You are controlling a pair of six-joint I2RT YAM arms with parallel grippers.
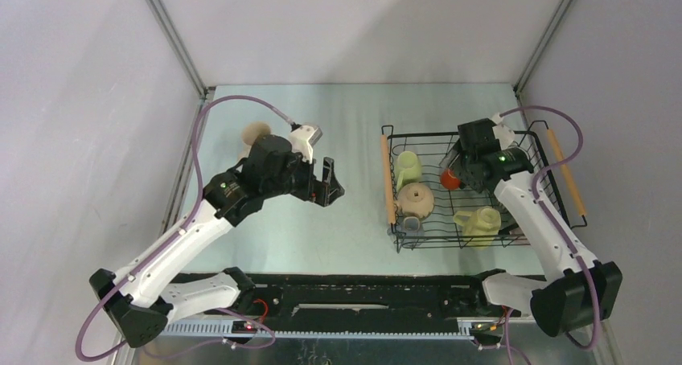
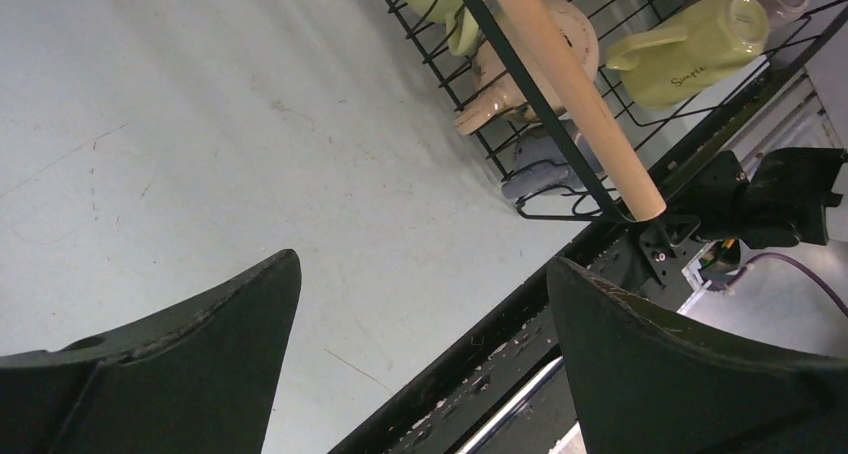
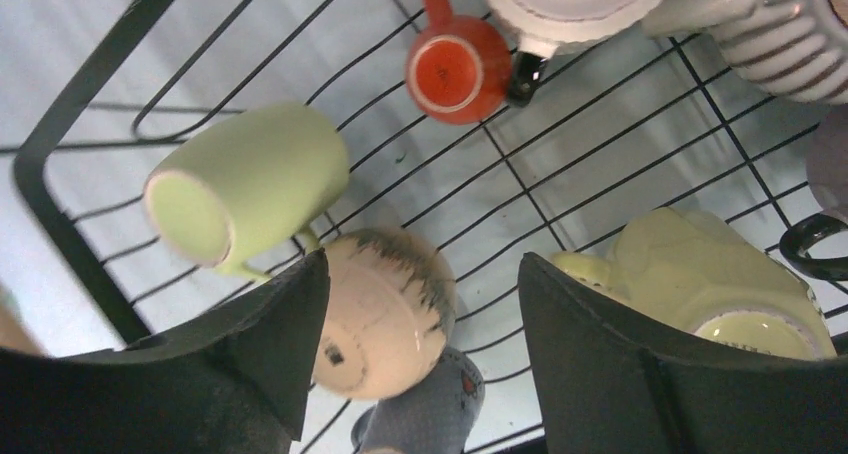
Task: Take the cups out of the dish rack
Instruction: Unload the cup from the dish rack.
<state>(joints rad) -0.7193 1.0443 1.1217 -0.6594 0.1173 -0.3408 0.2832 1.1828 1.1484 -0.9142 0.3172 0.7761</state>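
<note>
The black wire dish rack (image 1: pixel 515 235) stands right of centre, with wooden rod handles. Inside lie several cups: a pale yellow-green one (image 1: pixel 408 169), a tan one (image 1: pixel 416 198), an orange-red one (image 1: pixel 450 178), a second yellow-green one (image 1: pixel 478 223) and a grey one (image 1: pixel 412 228). My right gripper (image 1: pixel 460 166) hovers over the rack, open and holding nothing. In its wrist view the right gripper (image 3: pixel 422 257) looks down on the tan cup (image 3: pixel 385 314), beside the grey cup (image 3: pixel 430 414) and orange-red cup (image 3: pixel 458 69). My left gripper (image 1: pixel 331 184) is open and empty over bare table left of the rack.
A tan cup (image 1: pixel 257 132) stands on the table at the back left, partly hidden by the left arm. A cream ribbed cup (image 3: pixel 780 24) lies at the rack's far side. The rack's wooden handle (image 2: pixel 570 84) faces the left gripper (image 2: pixel 425 264). Enclosure walls stand on three sides.
</note>
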